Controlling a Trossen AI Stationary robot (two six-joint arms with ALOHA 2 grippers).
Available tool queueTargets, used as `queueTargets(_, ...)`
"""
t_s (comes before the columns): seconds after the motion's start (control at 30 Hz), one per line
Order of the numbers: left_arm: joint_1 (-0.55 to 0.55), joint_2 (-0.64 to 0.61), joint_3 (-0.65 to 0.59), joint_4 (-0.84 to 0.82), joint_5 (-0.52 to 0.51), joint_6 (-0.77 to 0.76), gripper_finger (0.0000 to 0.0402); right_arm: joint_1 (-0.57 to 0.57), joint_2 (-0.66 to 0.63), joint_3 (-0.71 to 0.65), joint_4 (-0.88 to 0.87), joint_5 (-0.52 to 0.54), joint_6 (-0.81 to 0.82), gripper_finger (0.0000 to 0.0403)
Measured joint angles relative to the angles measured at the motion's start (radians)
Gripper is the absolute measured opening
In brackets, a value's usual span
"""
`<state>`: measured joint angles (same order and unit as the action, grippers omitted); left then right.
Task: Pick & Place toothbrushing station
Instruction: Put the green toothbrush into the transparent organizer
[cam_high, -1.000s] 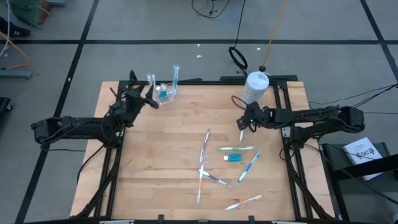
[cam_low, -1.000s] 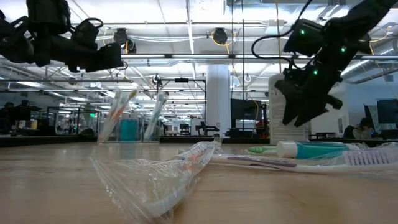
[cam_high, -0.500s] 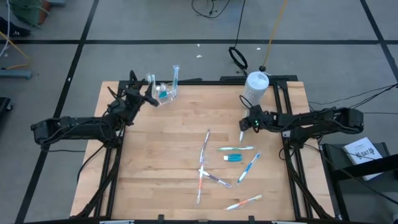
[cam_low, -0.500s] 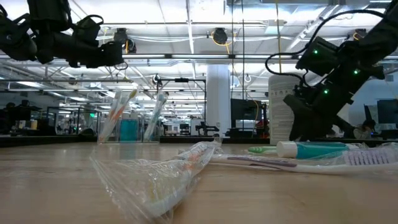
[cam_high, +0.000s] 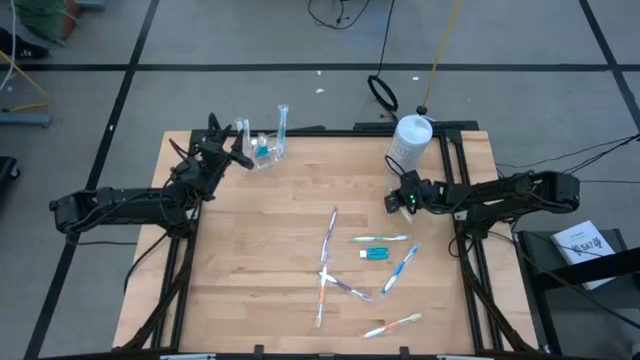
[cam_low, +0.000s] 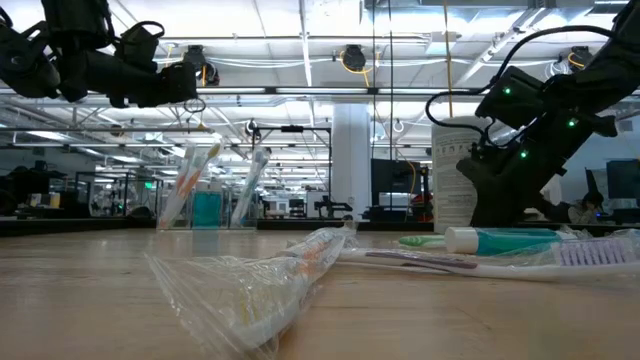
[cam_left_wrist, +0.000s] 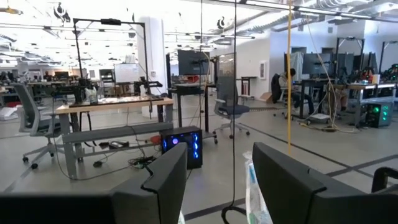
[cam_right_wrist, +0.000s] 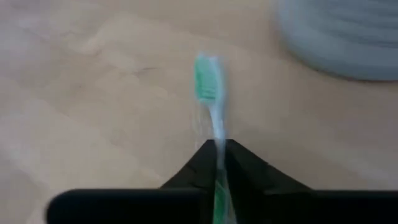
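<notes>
Toothbrush (cam_right_wrist: 207, 93), green-headed and in a clear wrapper, lies on the bench (cam_high: 260, 260) near its right rear corner, beside the large white bottle (cam_high: 411, 140). The right end effector (cam_right_wrist: 219, 149) is down at bench level with its fingers pinched together on the handle; the head points away past the fingertips.

The left end effector (cam_left_wrist: 214, 180) is parked high at the left rear, beside the clear cup (cam_high: 264, 150), fingers partly open and holding nothing.

Recommended handling: lift straight up before travelling, since the grip sits on a slim wrapped handle and could let the brush pivot or slip. Keep clear of the bottle on the way up. Carry the brush across to the cup and lower it handle or head first into the opening, avoiding the items already standing there, so the light cup is not tipped.

Count, from the high view: one cup, holding about three upright items and something teal; roughly six wrapped toothbrushes loose at mid-bench, two of them crossed; one short teal tube (cam_high: 375, 255) among them; one bottle. Exact cup contents cannot be confirmed.
</notes>
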<state>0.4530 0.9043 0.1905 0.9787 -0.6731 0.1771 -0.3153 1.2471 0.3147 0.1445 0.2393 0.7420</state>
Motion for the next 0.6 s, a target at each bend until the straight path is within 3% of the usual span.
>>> queueTargets(0.1, 0.0, 0.0, 0.0, 0.0, 0.001, 0.001, 0.0186, 0.003, 0.003, -0.002, 0.084, -0.118, -0.055, 0.0009)
queueTargets(0.3, -0.006, 0.0, 0.0, 0.0, 0.044, -0.047, 0.0186, 0.018, 0.002, -0.002, 0.391, -0.258, -0.18, 0.0003)
queueTargets(0.37, -0.006, 0.0, 0.0, 0.0, 0.172, -0.058, 0.0186, 0.039, 0.002, -0.002, 0.51, -0.302, -0.204, 0.0002)
queueTargets(0.53, -0.008, 0.002, 0.012, 0.025, 0.703, -0.075, 0.0186, 0.092, 0.002, -0.002, 0.776, -0.38, -0.206, 0.0)
queueTargets(0.6, -0.018, 0.014, 0.039, 0.015, 0.808, -0.161, 0.0186, 0.111, 0.001, 0.001, 0.861, -0.396, -0.213, 0.0)
